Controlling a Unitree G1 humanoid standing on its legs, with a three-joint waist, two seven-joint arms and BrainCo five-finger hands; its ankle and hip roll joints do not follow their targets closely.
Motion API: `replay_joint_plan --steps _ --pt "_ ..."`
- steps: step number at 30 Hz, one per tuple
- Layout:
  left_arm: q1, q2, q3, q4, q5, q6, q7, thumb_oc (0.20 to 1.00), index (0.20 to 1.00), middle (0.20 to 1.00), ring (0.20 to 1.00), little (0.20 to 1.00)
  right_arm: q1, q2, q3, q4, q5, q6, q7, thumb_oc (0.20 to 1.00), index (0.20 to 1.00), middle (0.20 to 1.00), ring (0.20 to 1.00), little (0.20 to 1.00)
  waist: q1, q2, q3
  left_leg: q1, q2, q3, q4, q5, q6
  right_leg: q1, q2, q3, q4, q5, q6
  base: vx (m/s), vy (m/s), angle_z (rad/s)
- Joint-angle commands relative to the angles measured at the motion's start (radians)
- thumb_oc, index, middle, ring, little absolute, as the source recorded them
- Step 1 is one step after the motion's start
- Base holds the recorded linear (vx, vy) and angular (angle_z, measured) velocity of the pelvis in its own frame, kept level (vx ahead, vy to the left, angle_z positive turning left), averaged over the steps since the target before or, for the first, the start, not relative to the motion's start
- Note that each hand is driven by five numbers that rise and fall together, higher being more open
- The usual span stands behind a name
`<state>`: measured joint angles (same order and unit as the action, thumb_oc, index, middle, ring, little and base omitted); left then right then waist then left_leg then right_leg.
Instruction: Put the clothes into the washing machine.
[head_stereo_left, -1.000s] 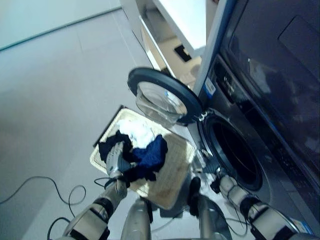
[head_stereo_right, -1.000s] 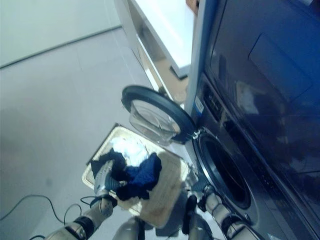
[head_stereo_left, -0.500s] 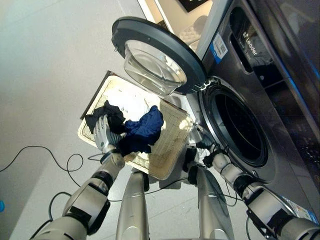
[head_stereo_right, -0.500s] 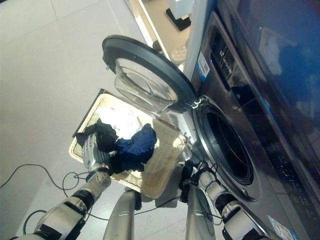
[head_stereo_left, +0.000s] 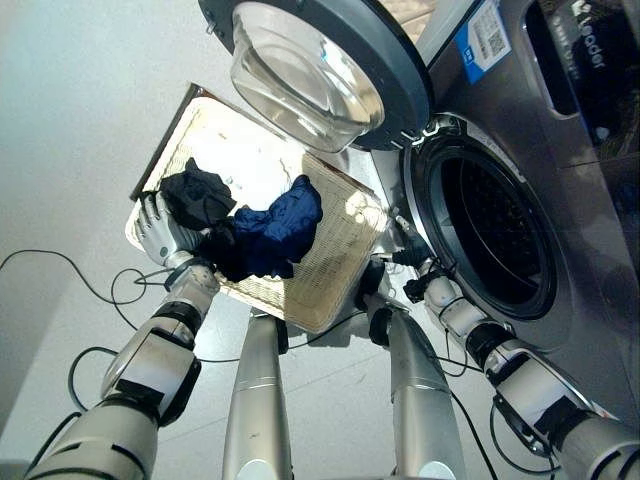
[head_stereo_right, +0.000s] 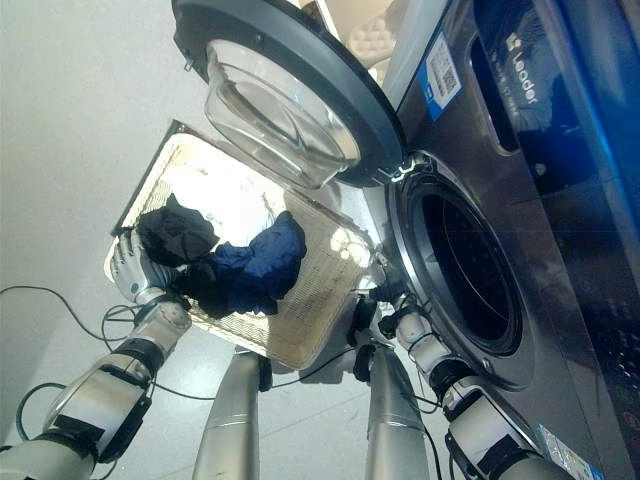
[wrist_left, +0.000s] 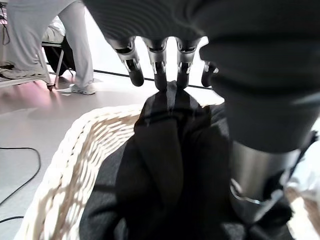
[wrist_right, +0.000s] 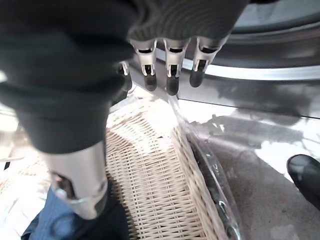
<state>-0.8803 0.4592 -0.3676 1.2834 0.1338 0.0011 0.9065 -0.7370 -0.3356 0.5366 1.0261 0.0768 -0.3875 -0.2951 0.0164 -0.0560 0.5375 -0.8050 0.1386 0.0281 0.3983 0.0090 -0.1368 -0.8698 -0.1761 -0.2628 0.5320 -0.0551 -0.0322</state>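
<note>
Left wrist view: the left hand (wrist_left: 165, 30) has its fingers spread open on a black garment (wrist_left: 170, 165) at the wicker basket's (head_stereo_left: 340, 270) left rim, not gripping it. The right hand (wrist_right: 170, 55) hovers over the basket's right edge by the washing machine (head_stereo_left: 500, 240), fingers loosely bent, holding nothing. The round door (head_stereo_left: 320, 60) hangs open above the basket. A blue garment (head_stereo_left: 275, 230) lies in the basket beside the black one.

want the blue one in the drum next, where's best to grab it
Judging by its pose, pinch the blue garment at its raised upper fold near the middle of the basket, coming from above. That bunched peak stands clear, while its lower edge tangles with the black garment under the left hand.
</note>
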Motion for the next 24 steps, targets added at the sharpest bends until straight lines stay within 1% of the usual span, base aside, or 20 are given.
replay_joint_plan --steps 1,4,5,6,7,15,19,20,21,22,23,24 --pt "-0.021 0.036 0.024 0.022 0.003 0.044 -0.07 1.0 1.0 1.0 1.0 1.0 0.014 -0.056 -0.001 -0.07 0.065 -0.068 -0.022 1.0 1.0 1.0 1.0 1.0 0.015 0.005 -0.018 -0.077 -0.035 0.044 -0.029 0.077 -0.018 -0.005 0.005 -0.02 0.042 -0.048 0.104 0.0 0.047 0.02" --pt "-0.027 0.041 0.008 0.04 0.004 0.052 -0.118 1.0 1.0 1.0 1.0 1.0 0.008 -0.067 -0.009 -0.077 0.09 -0.078 -0.017 1.0 1.0 1.0 1.0 1.0 0.013 0.003 -0.018 -0.096 -0.033 0.045 -0.033 0.083 -0.019 -0.023 0.006 -0.02 0.037 -0.039 0.106 0.01 0.021 0.02" --pt "-0.031 0.042 0.004 0.046 0.0 0.05 -0.142 1.0 1.0 1.0 1.0 1.0 0.006 -0.07 -0.011 -0.083 0.098 -0.08 -0.018 1.0 1.0 1.0 1.0 1.0 0.011 0.002 -0.018 -0.104 -0.032 0.046 -0.033 0.084 -0.019 -0.031 0.007 -0.02 0.039 -0.038 0.107 0.02 0.046 0.02" --pt "-0.037 0.042 -0.006 0.055 -0.003 0.054 -0.187 1.0 1.0 1.0 1.0 1.0 0.006 -0.074 -0.013 -0.092 0.102 -0.083 -0.021 1.0 1.0 1.0 1.0 1.0 0.009 0.001 -0.018 -0.116 -0.029 0.046 -0.031 0.085 -0.02 -0.042 0.007 -0.018 0.041 -0.037 0.108 0.02 0.039 0.01" --pt "-0.04 0.043 -0.014 0.057 -0.007 0.056 -0.204 1.0 1.0 1.0 1.0 1.0 0.006 -0.076 -0.015 -0.1 0.101 -0.083 -0.024 1.0 1.0 1.0 1.0 1.0 0.008 0.001 -0.018 -0.123 -0.03 0.046 -0.032 0.087 -0.02 -0.049 0.008 -0.018 0.039 -0.034 0.109 0.02 0.039 -0.01" --pt "-0.078 0.042 -0.041 0.082 -0.04 0.04 -0.294 1.0 1.0 1.0 1.0 1.0 -0.024 -0.093 -0.02 -0.133 0.148 -0.077 -0.034 1.0 1.0 1.0 1.0 1.0 -0.001 -0.005 -0.018 -0.178 -0.033 0.037 -0.026 0.089 -0.018 -0.103 0.011 -0.012 0.038 -0.014 0.118 0.0 0.0 0.0" --pt "-0.106 0.046 -0.05 0.097 -0.049 0.053 -0.328 1.0 1.0 1.0 1.0 1.0 -0.038 -0.092 -0.024 -0.121 0.168 -0.087 -0.03 1.0 1.0 1.0 1.0 1.0 -0.005 -0.009 -0.018 -0.196 -0.031 0.039 -0.029 0.093 -0.019 -0.119 0.014 -0.01 0.026 -0.001 0.122 0.0 0.0 0.0" --pt "-0.119 0.048 -0.057 0.099 -0.053 0.057 -0.352 1.0 1.0 1.0 1.0 1.0 -0.045 -0.09 -0.024 -0.124 0.17 -0.083 -0.033 1.0 1.0 1.0 1.0 1.0 -0.008 -0.012 -0.018 -0.201 -0.031 0.04 -0.031 0.094 -0.019 -0.125 0.016 -0.008 0.019 0.005 0.123 0.0 0.0 0.0" --pt "-0.122 0.049 -0.059 0.099 -0.059 0.056 -0.36 0.705 0.705 0.705 0.705 0.705 -0.047 -0.091 -0.024 -0.127 0.174 -0.081 -0.034 1.0 1.0 1.0 1.0 1.0 -0.008 -0.012 -0.018 -0.204 -0.031 0.04 -0.031 0.094 -0.018 -0.128 0.016 -0.008 0.018 0.007 0.123 0.0 0.0 0.0" --pt "-0.128 0.051 -0.062 0.098 -0.064 0.05 -0.368 0.219 0.219 0.219 0.219 0.219 -0.048 -0.091 -0.022 -0.13 0.179 -0.079 -0.04 1.0 1.0 1.0 1.0 1.0 -0.009 -0.013 -0.018 -0.207 -0.031 0.04 -0.029 0.093 -0.018 -0.131 0.016 -0.007 0.018 0.008 0.122 0.0 0.0 0.0" --pt "-0.13 0.051 -0.064 0.098 -0.074 0.04 -0.372 0.2 0.2 0.2 0.2 0.2 -0.051 -0.092 -0.021 -0.132 0.183 -0.076 -0.044 1.0 1.0 1.0 1.0 1.0 -0.01 -0.013 -0.018 -0.208 -0.031 0.041 -0.029 0.092 -0.017 -0.132 0.018 -0.007 0.018 0.009 0.123 0.0 0.0 0.0" --pt "-0.131 0.05 -0.063 0.094 -0.085 0.027 -0.371 0.2 0.2 0.2 0.2 0.2 -0.052 -0.093 -0.023 -0.135 0.188 -0.073 -0.049 1.0 1.0 1.0 1.0 1.0 -0.011 -0.013 -0.018 -0.207 -0.031 0.041 -0.029 0.091 -0.017 -0.133 0.018 -0.007 0.018 0.009 0.123 -0.01 0.014 -0.03"
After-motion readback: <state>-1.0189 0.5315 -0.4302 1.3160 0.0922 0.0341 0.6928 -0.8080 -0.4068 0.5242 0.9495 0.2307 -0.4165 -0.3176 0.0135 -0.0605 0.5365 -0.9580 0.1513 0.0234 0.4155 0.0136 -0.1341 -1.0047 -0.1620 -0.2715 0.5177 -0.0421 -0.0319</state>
